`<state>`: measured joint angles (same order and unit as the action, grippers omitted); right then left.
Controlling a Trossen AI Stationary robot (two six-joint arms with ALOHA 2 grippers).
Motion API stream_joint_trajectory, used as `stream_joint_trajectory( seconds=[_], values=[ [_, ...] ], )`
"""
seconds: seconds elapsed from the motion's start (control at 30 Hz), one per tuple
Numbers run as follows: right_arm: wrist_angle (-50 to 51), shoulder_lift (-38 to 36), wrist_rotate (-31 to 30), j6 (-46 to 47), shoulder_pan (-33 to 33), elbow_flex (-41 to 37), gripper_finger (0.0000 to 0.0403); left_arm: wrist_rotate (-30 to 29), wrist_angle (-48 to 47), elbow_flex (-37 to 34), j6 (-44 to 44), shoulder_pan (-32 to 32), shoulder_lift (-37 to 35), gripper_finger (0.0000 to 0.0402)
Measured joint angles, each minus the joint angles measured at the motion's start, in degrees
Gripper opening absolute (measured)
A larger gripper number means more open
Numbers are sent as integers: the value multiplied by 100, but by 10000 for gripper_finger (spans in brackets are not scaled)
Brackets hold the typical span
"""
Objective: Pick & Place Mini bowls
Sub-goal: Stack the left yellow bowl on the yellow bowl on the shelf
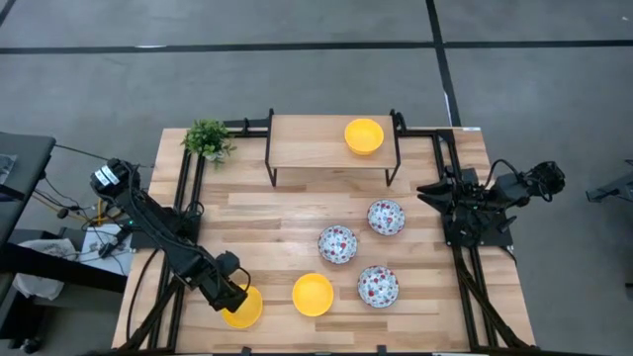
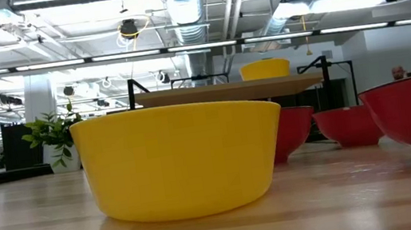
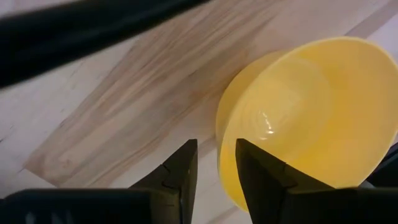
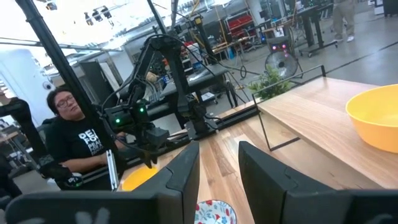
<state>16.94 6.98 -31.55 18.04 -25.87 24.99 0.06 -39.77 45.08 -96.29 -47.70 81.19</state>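
Note:
Three plain yellow mini bowls show in the high view: one under my left gripper (image 1: 242, 309), one beside it near the table's near edge (image 1: 313, 295), and one on the raised wooden shelf (image 1: 364, 135). Three floral bowls (image 1: 337, 243) (image 1: 386, 217) (image 1: 378, 286) stand on the table right of centre. My left gripper (image 1: 229, 292) (image 3: 216, 168) is at the near left bowl (image 3: 311, 118), not yet shut on it. My right gripper (image 4: 219, 168) waits at the table's right edge (image 1: 475, 203), its fingers a narrow gap apart, touching nothing. My left gripper is astride the near left yellow bowl's rim (image 3: 225, 146), on the side toward the table's left. One finger (image 3: 258, 171) stands inside the bowl and the other (image 3: 183, 171) outside its wall. The fingers come from above, slanting down. The bowl is still on the table.
A small green potted plant (image 1: 208, 138) stands at the far left corner. The shelf (image 1: 316, 148) on thin black legs spans the far middle. Black frame rails run along both sides. A person (image 4: 68, 124) sits beyond the table's left side. Bare wood lies between the shelf and the bowls.

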Motion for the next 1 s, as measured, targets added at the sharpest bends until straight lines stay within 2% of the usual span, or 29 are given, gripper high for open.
stream_joint_trajectory(
  seconds=[0.63,0.73,0.87,1.0],
  values=[
    [-170,2,0,0,2,0,101,-46,348,-208,2,24,0,103],
    [-207,2,0,0,1,0,101,-38,377,-208,2,24,0,79],
    [-238,2,0,0,0,0,101,80,401,-208,2,24,0,14],
    [-248,2,0,0,2,0,101,155,421,-197,0,34,-44,5]
  ],
)
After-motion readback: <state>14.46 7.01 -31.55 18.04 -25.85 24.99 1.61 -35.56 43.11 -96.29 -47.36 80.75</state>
